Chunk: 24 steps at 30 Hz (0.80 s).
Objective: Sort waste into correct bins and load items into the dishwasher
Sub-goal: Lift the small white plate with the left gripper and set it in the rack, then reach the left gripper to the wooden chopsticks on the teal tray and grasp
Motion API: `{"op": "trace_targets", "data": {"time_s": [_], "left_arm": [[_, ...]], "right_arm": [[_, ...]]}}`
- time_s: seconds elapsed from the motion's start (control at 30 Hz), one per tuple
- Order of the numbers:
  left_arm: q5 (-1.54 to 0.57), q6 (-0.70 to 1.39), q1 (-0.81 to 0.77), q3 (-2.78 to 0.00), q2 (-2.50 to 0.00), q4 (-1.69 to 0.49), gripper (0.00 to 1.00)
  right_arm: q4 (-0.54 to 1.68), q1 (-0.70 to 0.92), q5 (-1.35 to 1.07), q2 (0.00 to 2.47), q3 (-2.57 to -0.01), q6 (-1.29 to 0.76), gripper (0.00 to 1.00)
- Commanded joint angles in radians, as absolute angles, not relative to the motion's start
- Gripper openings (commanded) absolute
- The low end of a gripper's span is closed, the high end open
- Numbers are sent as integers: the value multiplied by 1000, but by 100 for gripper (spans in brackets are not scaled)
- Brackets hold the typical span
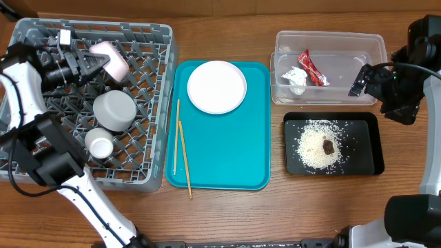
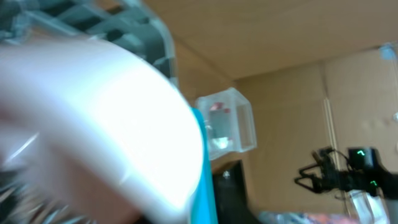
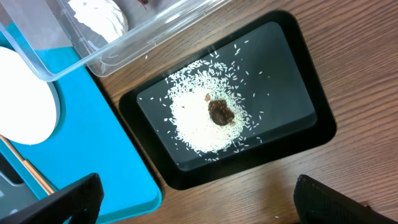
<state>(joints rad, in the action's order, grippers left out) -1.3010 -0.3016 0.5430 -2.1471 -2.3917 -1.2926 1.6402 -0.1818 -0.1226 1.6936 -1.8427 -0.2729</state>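
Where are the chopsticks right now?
Overhead view: the chopsticks lie along the left edge of the teal tray, below-left of the white plate, beside the dish rack.

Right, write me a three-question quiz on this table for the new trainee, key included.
1. Pick one. The loose rice lies in: A) the dish rack, B) the black tray, C) the teal tray.
2. True or false: the chopsticks lie in the dish rack.
3. Fill in the gap: the wrapper and the tissue both lie in the clear ____.
Key: 1 B; 2 false; 3 tub.
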Motion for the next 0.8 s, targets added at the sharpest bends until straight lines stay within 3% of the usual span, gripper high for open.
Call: {"op": "trace_targets", "data": {"time_s": [0.0,0.03,0.1,0.43,0.77], "left_arm": [[-1201,-318,575,-2147,-2424,-1312,67],[-1201,-318,583,-2147,-2424,-1323,74],[-1201,-318,599,-2151,-2423,-1351,99],[-1070,-422,663,-2204,-2305,-1535,100],[-719,-198,598,-2204,-2024,-1553,100]], "right_arm": [[1638,-179,-113,1685,-1847,-273,100],[1638,-179,-113,1685,-1847,-273,100],[1638,-179,-113,1685,-1847,-273,100],[1638,-179,-113,1685,-1847,-273,100],[1638,-179,-113,1685,-1847,-272,100]]}}
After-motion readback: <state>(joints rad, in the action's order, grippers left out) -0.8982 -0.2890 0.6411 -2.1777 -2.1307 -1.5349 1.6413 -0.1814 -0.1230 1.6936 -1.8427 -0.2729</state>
